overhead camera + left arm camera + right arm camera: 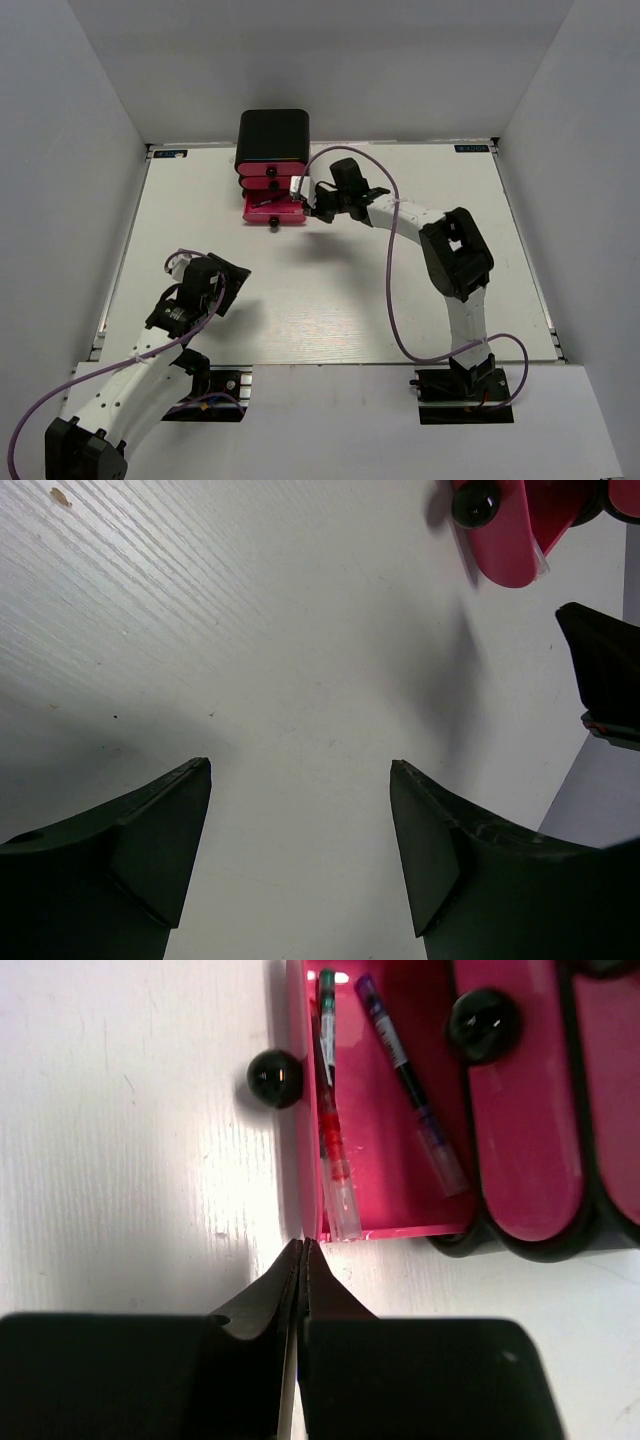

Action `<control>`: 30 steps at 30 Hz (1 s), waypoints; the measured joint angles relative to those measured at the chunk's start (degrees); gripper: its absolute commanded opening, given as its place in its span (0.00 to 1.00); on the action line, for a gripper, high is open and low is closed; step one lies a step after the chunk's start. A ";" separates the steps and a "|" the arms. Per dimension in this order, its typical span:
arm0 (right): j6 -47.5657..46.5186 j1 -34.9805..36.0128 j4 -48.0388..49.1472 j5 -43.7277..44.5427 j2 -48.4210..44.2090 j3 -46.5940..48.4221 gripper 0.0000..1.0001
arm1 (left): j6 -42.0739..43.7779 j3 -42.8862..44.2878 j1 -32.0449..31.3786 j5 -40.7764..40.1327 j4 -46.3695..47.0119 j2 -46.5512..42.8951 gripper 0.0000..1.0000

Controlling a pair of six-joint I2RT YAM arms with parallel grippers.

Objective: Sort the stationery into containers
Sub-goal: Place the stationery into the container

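Drawer [390, 1200] at cabinet [272, 135] bottom open, pens [335, 1150] inside; we see none outside, so likely only closing is left. Right gripper [303, 1250] pinched shut, empty, at drawer's front corner; left gripper [300, 780] wide, empty, well apart from cabinet.

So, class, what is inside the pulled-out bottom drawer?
The bottom drawer holds a red pen, a green-tipped pen and a purple pen. The middle drawer covers its rear, so that part is unseen.
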 measured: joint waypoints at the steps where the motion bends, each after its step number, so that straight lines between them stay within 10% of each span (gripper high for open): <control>1: -0.35 0.00 -0.59 0.33 0.66 0.50 0.00 | 0.00 0.00 0.00 0.00 0.00 0.00 0.82; 30: -2.25 0.04 -2.95 6.56 7.89 7.63 0.00 | 0.00 0.00 -0.02 0.00 -0.02 0.07 0.82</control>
